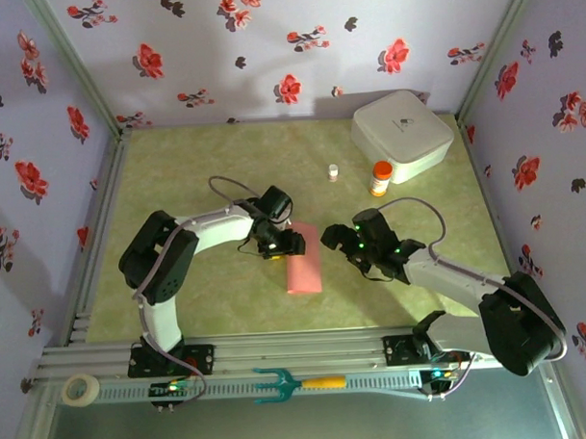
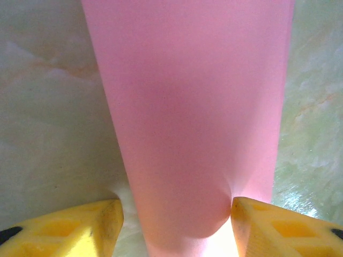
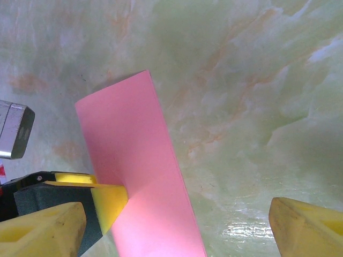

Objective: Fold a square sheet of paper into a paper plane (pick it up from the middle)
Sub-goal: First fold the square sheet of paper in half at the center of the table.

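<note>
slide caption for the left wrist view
Left pincer is at the middle stretch of a salmon-pink paper strip against the green marbled tabletop.

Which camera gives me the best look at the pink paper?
Top external: nearly the whole paper shows as a narrow strip, though small. Left wrist has it close up with its ends cut off; right wrist shows one end and a long edge.
</note>
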`<state>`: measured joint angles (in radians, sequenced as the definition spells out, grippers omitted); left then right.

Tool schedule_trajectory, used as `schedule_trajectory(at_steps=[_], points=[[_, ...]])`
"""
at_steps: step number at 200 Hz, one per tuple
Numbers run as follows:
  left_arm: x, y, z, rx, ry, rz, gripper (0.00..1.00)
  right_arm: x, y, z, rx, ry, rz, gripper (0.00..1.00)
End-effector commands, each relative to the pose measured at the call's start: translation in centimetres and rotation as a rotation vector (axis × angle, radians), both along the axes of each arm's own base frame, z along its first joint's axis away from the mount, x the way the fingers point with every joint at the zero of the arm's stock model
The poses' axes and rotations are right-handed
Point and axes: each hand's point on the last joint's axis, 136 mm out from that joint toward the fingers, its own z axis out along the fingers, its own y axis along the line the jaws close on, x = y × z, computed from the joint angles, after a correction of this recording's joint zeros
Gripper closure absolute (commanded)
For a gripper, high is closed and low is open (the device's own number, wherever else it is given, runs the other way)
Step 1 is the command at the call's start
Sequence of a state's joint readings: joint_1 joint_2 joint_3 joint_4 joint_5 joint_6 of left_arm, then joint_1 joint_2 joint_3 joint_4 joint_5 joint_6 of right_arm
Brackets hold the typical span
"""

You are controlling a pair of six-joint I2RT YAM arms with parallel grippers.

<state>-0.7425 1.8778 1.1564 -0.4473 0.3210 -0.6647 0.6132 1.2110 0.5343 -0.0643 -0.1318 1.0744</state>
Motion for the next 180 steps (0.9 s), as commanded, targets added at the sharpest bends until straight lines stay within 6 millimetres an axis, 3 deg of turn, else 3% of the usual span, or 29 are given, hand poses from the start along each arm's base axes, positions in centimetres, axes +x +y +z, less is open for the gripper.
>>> schedule_trajectory(at_steps=[1,180], points=[[-0.7,2.9,-3.8,0.164,0.022,-0.012,0.42,-0.1,-0.4,-0.7,-0.017,0.033,-0.021,0.11],[-1.1,3.6,-5.4,0.233,0.053,-0.045,0.42,0.0,-0.3,-0.6,-0.021,0.038,-0.014,0.11]])
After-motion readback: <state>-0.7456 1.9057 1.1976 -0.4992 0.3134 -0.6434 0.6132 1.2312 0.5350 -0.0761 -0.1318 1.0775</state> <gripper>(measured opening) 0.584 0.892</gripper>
